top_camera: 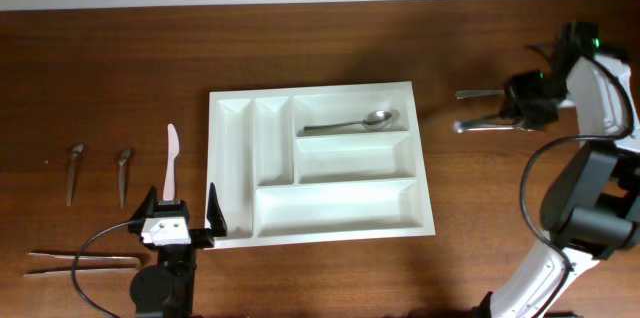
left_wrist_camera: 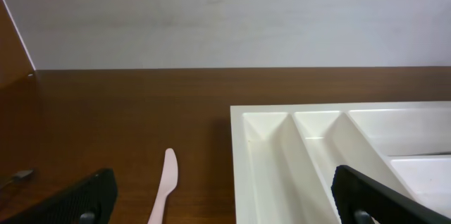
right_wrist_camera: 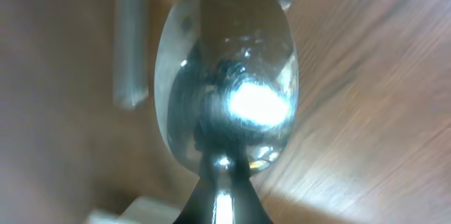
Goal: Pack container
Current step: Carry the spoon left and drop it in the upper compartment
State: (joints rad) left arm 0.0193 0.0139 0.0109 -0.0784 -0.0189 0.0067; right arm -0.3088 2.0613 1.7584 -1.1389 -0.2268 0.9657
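So — container (top_camera: 335, 208) holds one spoon (top_camera: 350, 124).

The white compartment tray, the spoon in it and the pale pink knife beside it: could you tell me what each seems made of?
White rectangular compartment tray: probably moulded plastic, uniform matte white with rounded dividers. Silver spoon in its top wide compartment: metal, likely polished steel, judging by bright glints. Pale pink knife left of the tray: apparently plastic, dull, one flat colour.
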